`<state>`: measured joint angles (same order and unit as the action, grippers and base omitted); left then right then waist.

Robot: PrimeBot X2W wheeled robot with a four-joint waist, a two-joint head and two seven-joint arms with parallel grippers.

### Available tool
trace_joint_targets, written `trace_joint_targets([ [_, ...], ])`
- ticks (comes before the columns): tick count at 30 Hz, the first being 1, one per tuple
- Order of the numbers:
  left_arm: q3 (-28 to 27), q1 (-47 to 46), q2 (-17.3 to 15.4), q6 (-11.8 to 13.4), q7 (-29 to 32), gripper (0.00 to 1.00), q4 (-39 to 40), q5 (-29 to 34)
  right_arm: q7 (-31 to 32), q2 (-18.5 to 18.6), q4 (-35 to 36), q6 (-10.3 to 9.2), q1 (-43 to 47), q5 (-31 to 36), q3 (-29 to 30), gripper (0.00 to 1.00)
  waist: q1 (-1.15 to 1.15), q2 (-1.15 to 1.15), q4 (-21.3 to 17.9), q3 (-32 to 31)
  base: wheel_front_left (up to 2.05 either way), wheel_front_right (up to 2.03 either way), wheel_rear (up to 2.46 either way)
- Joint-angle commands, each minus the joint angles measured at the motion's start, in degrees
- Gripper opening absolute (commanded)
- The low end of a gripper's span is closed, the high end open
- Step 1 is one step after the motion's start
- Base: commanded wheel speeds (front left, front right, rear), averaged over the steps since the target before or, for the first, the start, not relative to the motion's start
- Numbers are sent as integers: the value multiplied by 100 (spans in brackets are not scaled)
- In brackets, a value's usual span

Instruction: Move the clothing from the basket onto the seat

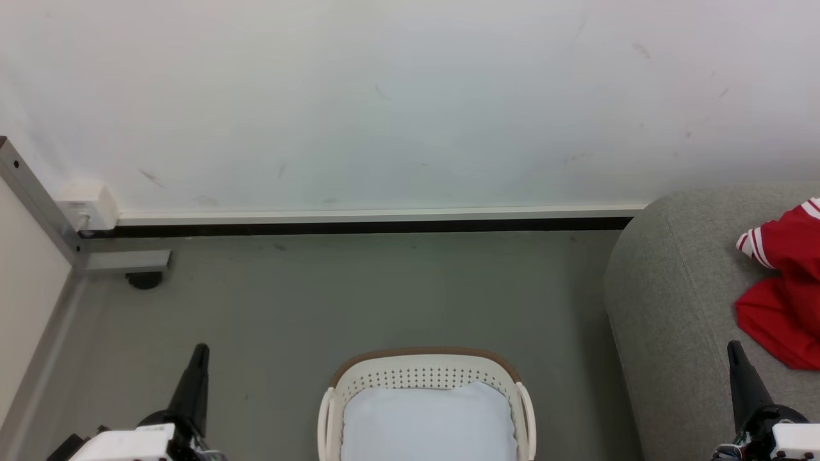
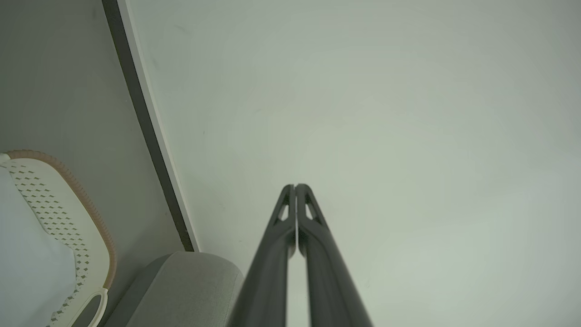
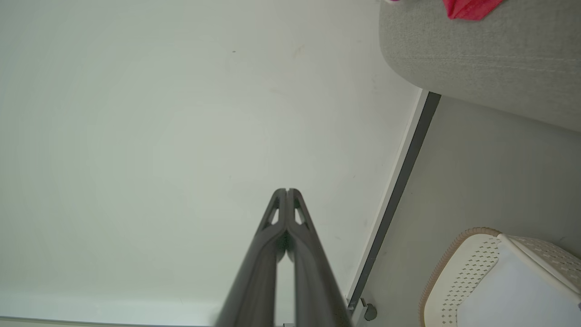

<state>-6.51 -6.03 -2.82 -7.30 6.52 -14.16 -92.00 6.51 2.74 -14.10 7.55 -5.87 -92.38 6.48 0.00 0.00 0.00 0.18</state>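
Observation:
The cream-white basket [image 1: 425,374] with a brown rim stands on the floor at the bottom centre of the head view, holding a pale white pad [image 1: 428,419]. Red clothing [image 1: 785,288] with red-and-white striped trim lies on the grey seat [image 1: 672,307] at the right edge. My left gripper [image 1: 200,352] rests at the lower left, shut and empty, left of the basket. My right gripper [image 1: 734,349] rests at the lower right in front of the seat, shut and empty, just below the clothing. In each wrist view, the left gripper [image 2: 295,186] and right gripper [image 3: 287,190] point at the white wall with fingertips together.
A white wall [image 1: 410,102] with a dark skirting strip [image 1: 359,226] runs behind the grey floor [image 1: 359,301]. At the left stand a metal frame post [image 1: 38,198], a small white box [image 1: 88,205] and a caster [image 1: 145,279].

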Motion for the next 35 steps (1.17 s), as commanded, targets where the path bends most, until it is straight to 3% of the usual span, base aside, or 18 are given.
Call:
trace_joint_targets([
  [1, -17, -54, -11, -40, 25, 0, 15, -75, 25, 33, 20, -12, -69, -5, 21, 0, 0, 0, 0, 0, 0, 0, 0],
  [35, -16, -54, -12, -40, 24, 0, 16, -76, 28, 30, 19, -12, -70, -1, 24, 0, 0, 0, 0, 0, 0, 0, 0],
])
